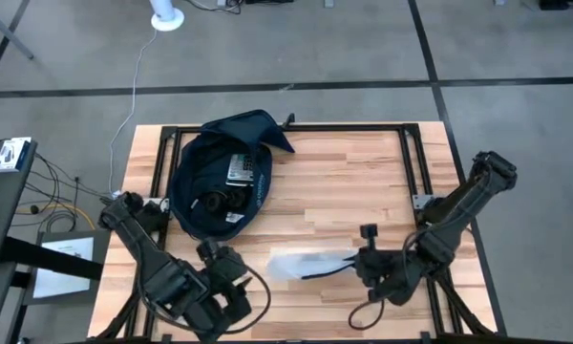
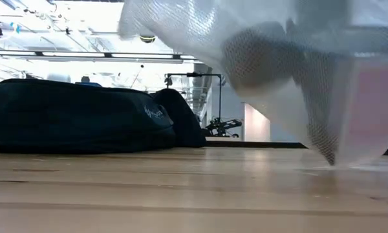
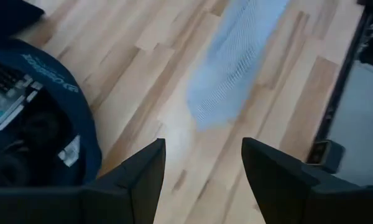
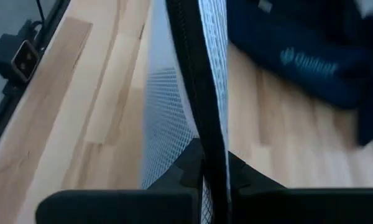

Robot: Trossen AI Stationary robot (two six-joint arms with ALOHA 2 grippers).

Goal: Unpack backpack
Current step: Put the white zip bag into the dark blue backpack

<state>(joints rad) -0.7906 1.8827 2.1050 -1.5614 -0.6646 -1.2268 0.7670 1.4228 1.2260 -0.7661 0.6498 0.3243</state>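
The dark navy backpack (image 1: 220, 177) lies open on the table's far left part, with things showing inside; it also shows in the low view (image 2: 77, 116) and the left wrist view (image 3: 43, 124). A white mesh pouch (image 1: 306, 263) with a black zip edge hangs near the front middle of the table, big in the low view (image 2: 297, 65). My right gripper (image 1: 357, 261) is shut on it from the right. My left gripper (image 3: 202, 168) stands open left of the pouch, near the backpack's front edge (image 1: 231, 277), nothing between its fingers. My right gripper pinches the pouch's black zip edge (image 4: 205, 124) between its two fingers, which lie across that edge. The fingers come slanting down from the table's right side. The pouch hangs off them toward the left, its lowest corner (image 2: 330, 158) pointing down close to the tabletop; whether it touches, I cannot tell.
Inside the open backpack lie a flat keypad-like thing (image 1: 241, 170) and a dark object (image 1: 215, 201). Black frame rails (image 1: 415, 162) run along the table's far and right edges. Bare wood (image 1: 353, 182) lies right of the backpack.
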